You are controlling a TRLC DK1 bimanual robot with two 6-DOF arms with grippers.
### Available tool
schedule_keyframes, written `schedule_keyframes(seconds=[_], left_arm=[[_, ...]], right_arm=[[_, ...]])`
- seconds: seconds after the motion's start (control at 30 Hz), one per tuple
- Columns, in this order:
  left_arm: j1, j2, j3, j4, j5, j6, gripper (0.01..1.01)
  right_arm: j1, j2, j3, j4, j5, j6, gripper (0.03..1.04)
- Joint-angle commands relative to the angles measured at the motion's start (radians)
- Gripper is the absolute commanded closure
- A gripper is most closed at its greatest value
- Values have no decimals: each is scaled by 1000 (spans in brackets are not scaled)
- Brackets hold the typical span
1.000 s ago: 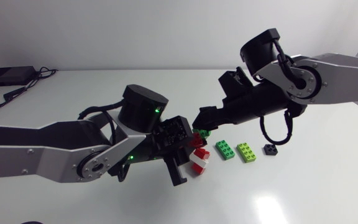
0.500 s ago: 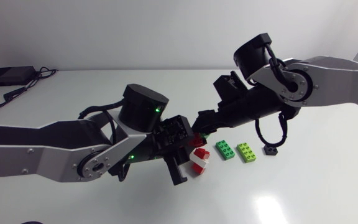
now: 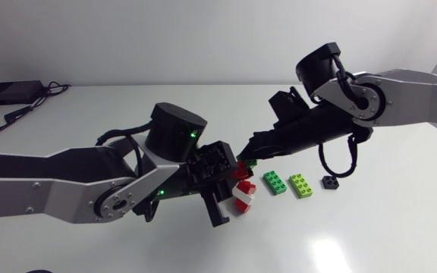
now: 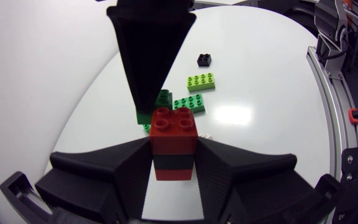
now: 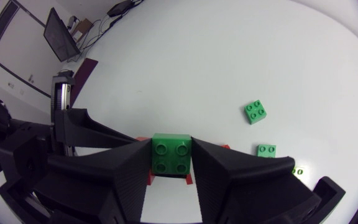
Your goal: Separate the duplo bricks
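Observation:
My left gripper (image 4: 174, 163) is shut on a red brick stack (image 4: 174, 140) with a dark band, held above the table. In the head view the stack (image 3: 243, 189) shows red in my left gripper (image 3: 230, 186). My right gripper (image 5: 171, 148) is shut on a dark green 2x2 brick (image 5: 171, 154) that sits against the red stack (image 5: 166, 179). One of its fingers (image 4: 151, 56) comes down beside that green brick (image 4: 161, 101). In the head view my right gripper (image 3: 245, 154) meets the stack from the right.
On the table right of the grippers lie a green 2x4 brick (image 3: 274, 182), a lime 2x4 brick (image 3: 302, 186) and a small black brick (image 3: 329, 182). A small green brick lies on the table beyond my right gripper.
My right gripper's fingers have closed onto the dark green brick at the stack. The right arm swung slightly right. The left arm has kept still with the stack.

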Motion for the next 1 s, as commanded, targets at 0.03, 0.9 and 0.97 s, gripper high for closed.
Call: schedule_keyframes(seconds=[0.03,0.9,0.97], left_arm=[[-4,-9,8,18,-8,15,705],[85,-72,-11,-26,16,37,697],[97,-72,-7,-34,27,37,697]], right_arm=[[-68,46,9,-46,-139,26,710],[-131,369,237,101,323,-100,705],[-145,418,275,101,335,-106,707]])
